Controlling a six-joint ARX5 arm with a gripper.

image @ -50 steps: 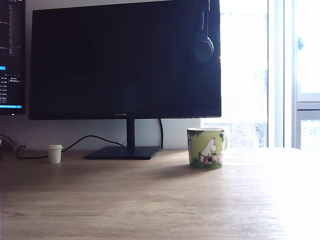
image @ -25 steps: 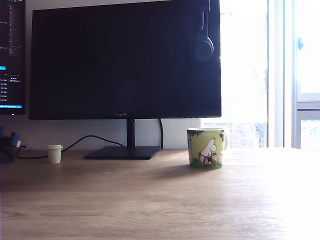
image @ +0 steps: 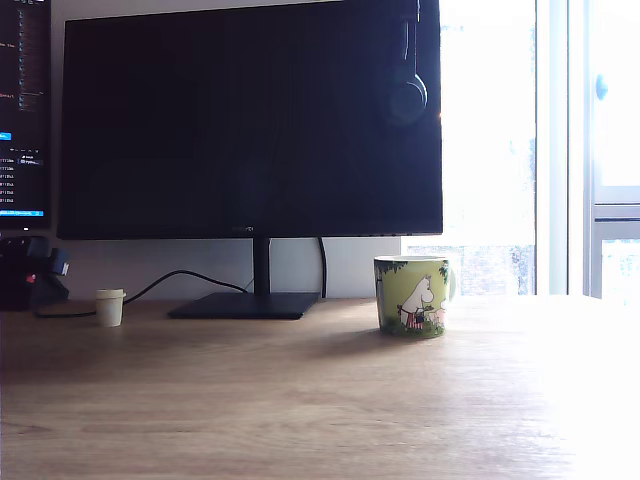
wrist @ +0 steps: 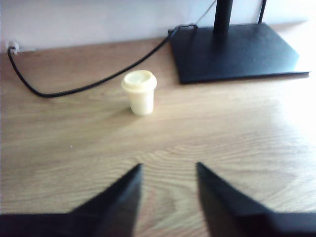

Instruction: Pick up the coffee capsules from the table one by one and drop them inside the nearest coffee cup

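Gripper point(wrist: 168, 170) has swung in from the exterior view's left edge and hangs released, jaws apart and empty, near the cream-white coffee capsule point(wrist: 139, 92). That capsule stands upright on the table point(image: 300, 400), well apart from the mug point(image: 413, 296), so grasping comes next.

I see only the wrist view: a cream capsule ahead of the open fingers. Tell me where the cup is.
Observer: The coffee cup stands on the table, to the exterior view's right of the monitor stand. The cream capsule is to the stand's left.
Operator: Give me the gripper's place as seen from outside.
Observer: The gripper is at the exterior view's left edge, left of the capsule and apart from it.
Operator: Describe how the cup stands.
Observer: Upright, with its handle toward the exterior view's right. Its inside is hidden from that camera.
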